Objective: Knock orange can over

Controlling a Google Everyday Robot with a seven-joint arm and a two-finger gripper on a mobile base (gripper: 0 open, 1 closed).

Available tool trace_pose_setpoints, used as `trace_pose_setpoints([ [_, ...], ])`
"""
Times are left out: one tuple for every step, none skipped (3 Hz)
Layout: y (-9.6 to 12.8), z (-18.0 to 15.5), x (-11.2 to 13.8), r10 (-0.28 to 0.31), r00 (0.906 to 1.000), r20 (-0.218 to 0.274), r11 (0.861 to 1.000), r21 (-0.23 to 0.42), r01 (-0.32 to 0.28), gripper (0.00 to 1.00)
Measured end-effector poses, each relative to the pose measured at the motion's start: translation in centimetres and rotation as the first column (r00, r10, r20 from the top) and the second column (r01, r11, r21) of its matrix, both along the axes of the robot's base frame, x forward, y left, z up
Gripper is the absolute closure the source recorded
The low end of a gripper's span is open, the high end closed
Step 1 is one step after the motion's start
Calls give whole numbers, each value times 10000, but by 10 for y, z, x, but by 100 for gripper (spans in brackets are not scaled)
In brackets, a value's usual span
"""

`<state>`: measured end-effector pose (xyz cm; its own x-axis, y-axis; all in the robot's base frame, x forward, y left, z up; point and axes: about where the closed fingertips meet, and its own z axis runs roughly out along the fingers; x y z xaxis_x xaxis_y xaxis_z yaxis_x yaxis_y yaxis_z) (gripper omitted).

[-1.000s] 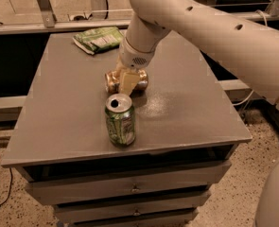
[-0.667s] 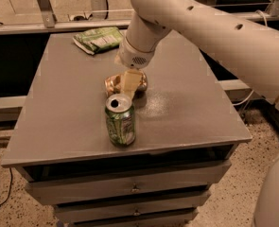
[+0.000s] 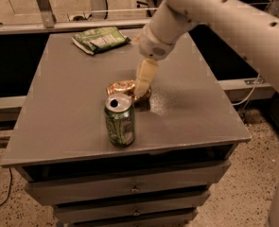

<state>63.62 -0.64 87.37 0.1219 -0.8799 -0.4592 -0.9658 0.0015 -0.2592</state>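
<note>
The orange can (image 3: pixel 121 88) lies on its side on the grey table (image 3: pixel 58 112), near the middle, just behind the green can (image 3: pixel 119 120). It is orange-gold and mottled, and its right part is hidden by my gripper. My gripper (image 3: pixel 142 90) comes down from the white arm at the upper right and touches the orange can's right end. The green can stands upright in front of it, with an open silver top.
A green snack bag (image 3: pixel 100 39) lies at the table's far left part. Drawers sit under the tabletop at the front (image 3: pixel 134 188). A metal rail and frame run behind the table. The floor is speckled at the lower right.
The orange can has stayed lying low on its side. My gripper has moved from the can's middle to its right end.
</note>
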Motion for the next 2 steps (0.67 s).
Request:
trace_pose_setpoints([
  [-53, 23, 7, -713, 9973, 193, 9940, 845, 694, 0],
  [-103, 46, 5, -1346, 9900, 432, 9817, 1420, 1272, 0],
])
